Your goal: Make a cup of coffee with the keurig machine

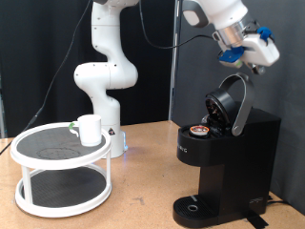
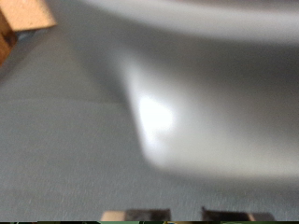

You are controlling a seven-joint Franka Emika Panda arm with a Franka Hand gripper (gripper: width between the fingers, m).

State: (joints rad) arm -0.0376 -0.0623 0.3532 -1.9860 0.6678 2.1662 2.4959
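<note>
The keurig machine [image 1: 221,157], a boxy matte-black single-serve coffee maker, is standing on the brown wooden table [image 1: 143,196] at the exterior view's right. Its rounded hinged lid [image 1: 230,100] is standing raised and tilted back, exposing the brew chamber. A small brown-topped coffee pod [image 1: 199,131] is sitting in that chamber, just below the lid. The round drip tray [image 1: 195,205] at the machine's base is carrying nothing.

The cup [image 1: 90,129], a plain white cylindrical mug, is resting upright well apart from the machine, toward the exterior view's left, on the dark top shelf of a white two-tier round rack [image 1: 62,167]. What the cup contains cannot be told from this angle.

The gripper [image 1: 250,59], white and grey with blue parts, is hovering above the machine, just over the top of the raised lid and apart from it. Whether its fingers are spread or pressed together cannot be told. The wrist view is blurred, showing a shiny grey surface with a bright glare patch, a darker grey backdrop and a corner of the brown table, and nothing is showing between the fingers there.
</note>
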